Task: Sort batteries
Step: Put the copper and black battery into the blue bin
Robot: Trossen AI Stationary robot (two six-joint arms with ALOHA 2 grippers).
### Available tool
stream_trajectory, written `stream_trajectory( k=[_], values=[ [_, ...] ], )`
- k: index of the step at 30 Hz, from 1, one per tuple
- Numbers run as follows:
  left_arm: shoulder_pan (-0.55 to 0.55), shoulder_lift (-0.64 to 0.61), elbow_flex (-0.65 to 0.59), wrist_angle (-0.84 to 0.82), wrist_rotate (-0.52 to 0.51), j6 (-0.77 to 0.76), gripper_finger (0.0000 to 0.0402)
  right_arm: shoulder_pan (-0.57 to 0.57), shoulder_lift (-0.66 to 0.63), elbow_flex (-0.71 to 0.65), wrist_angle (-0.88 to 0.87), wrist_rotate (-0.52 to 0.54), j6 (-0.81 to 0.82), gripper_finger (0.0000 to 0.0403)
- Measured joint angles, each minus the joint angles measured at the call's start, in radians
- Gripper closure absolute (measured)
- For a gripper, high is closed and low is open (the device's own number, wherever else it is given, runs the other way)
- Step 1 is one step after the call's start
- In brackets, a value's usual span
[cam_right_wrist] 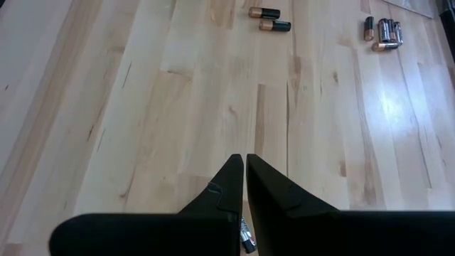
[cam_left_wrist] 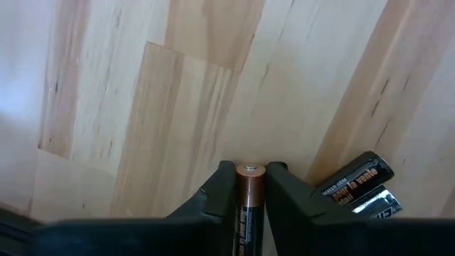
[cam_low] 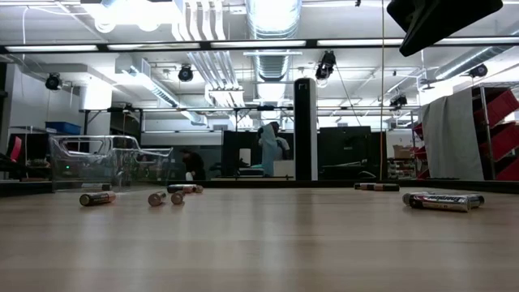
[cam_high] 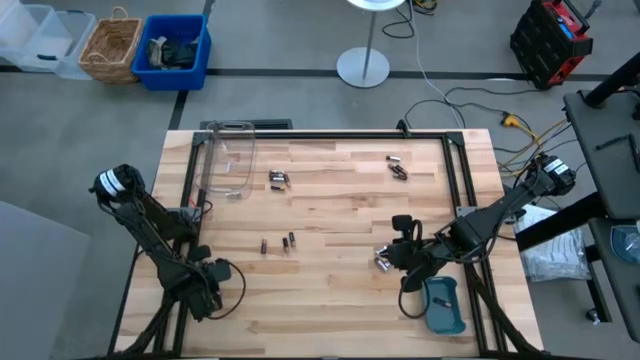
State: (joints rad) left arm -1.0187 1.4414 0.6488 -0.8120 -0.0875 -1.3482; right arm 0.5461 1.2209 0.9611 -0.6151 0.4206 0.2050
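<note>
Your right tool [cam_right_wrist: 244, 171] closed empty over a half-hidden battery [cam_right_wrist: 245, 235] near the teal tray [cam_high: 443, 305], your left tool [cam_left_wrist: 250, 186] gripping a copper-topped battery [cam_left_wrist: 250, 195], its body cut off, other batteries [cam_high: 278, 179] scattered across the worktop [cam_high: 330, 200].

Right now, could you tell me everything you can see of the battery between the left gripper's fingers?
The battery is a small cylinder with a coppery top band, a dark printed body and a silvery end cap facing forward. It lies lengthwise between the left gripper fingers, which close against both its sides. Pale wooden table lies beyond it.
</note>
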Motion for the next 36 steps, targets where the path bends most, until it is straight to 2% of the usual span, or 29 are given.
stream_trajectory(
  k=[4,11,21,28,32,36],
  values=[
    [0.000,0.000,-0.001,-0.001,0.000,0.000,0.0370,0.000,0.000,0.000,0.000,0.000,0.000,0.0390],
    [0.000,0.004,0.017,-0.025,-0.011,-0.001,0.0372,0.000,0.000,0.000,0.000,0.000,0.000,0.0390],
    [0.000,0.005,0.094,-0.114,-0.115,-0.001,0.0374,0.001,0.000,0.000,0.000,0.000,0.003,0.0390],
    [0.001,0.004,0.225,-0.196,-0.411,-0.001,0.0374,0.000,0.000,0.000,0.027,0.000,0.001,0.0390],
    [0.008,0.004,0.324,-0.254,-0.705,0.005,0.0374,0.000,0.000,-0.003,0.115,0.001,-0.047,0.0390],
    [0.023,0.003,0.409,-0.262,-1.033,0.071,0.0374,0.000,0.000,-0.026,0.285,0.002,-0.154,0.0390]
  ],
)
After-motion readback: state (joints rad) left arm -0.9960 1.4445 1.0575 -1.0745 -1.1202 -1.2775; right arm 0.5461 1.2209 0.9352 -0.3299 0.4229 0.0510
